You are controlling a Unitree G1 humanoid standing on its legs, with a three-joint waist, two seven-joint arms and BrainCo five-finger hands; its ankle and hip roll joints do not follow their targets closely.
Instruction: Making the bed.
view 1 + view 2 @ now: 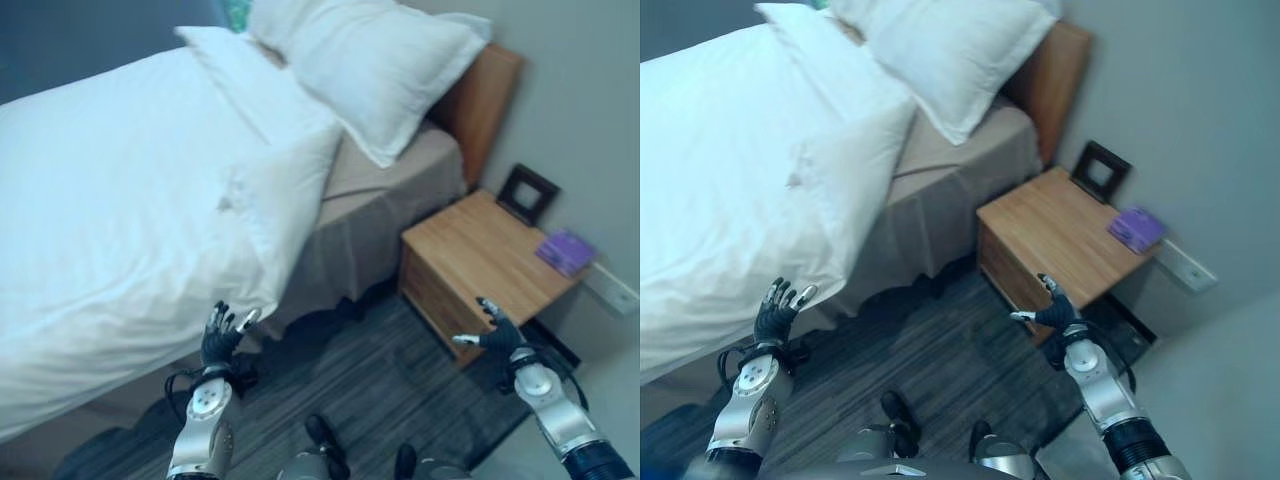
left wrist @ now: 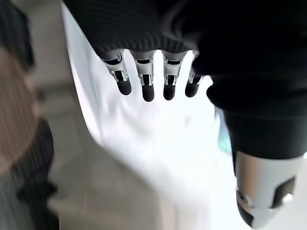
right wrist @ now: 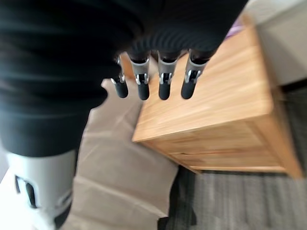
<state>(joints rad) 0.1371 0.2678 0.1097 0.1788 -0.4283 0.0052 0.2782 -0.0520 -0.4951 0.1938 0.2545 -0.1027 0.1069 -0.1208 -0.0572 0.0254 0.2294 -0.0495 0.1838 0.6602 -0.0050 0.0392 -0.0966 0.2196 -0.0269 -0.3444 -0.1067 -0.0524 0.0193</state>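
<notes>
Both robot hands, left [image 1: 222, 338] and right [image 1: 497, 335], are being held spread and empty, seemingly readied for the rumpled white duvet [image 1: 130, 200] overhanging the bed's side edge.

A: Non-task stuff? Wooden nightstand [image 1: 480, 250] beside the bed, against the grey wall [image 1: 580, 90].
B: On it: dark picture frame [image 1: 527, 193] at the back, leaning on the wall; purple object [image 1: 565, 250] near the far edge. The two sit apart.
A: White socket plate [image 1: 612, 288] on the wall just past the nightstand.
B: Floor [image 1: 370, 390] is grey striped carpet. Wooden headboard [image 1: 485, 95] behind the pillows.
</notes>
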